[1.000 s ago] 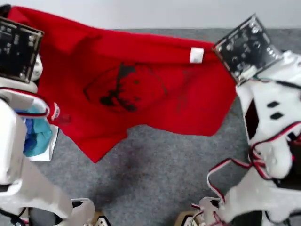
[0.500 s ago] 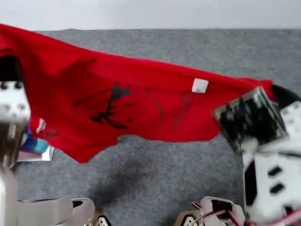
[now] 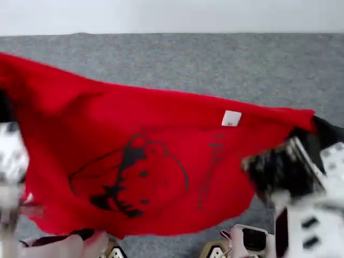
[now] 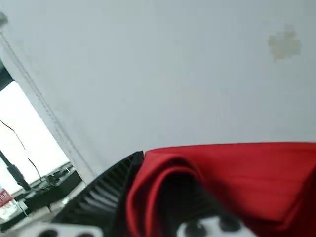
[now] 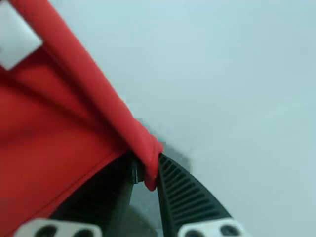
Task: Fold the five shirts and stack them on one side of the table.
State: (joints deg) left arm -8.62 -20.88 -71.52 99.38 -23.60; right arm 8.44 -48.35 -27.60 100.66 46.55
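Red shirt (image 3: 161, 161) hangs spread wide above the grey worktop (image 3: 215, 64), held up by its top edge between the two arms. The black cartoon print (image 3: 134, 180) on it faces the high camera. A small white label (image 3: 231, 118) sits on the top edge, toward the right arm's side.

The left pincer (image 4: 148, 202) is closed on a bunched fold of the red cloth (in its own wrist view the fabric wraps over one ribbed finger (image 4: 106, 185)). The right pincer (image 5: 145, 175) is clamped on the shirt's corner, the hem nipped between its two black fingers, with the label close by along the same edge.

From above, the right arm (image 3: 293, 177) sits at the shirt's right end and the left arm (image 3: 11, 156) at its left end. Whether the lower hem touches the worktop I cannot tell.
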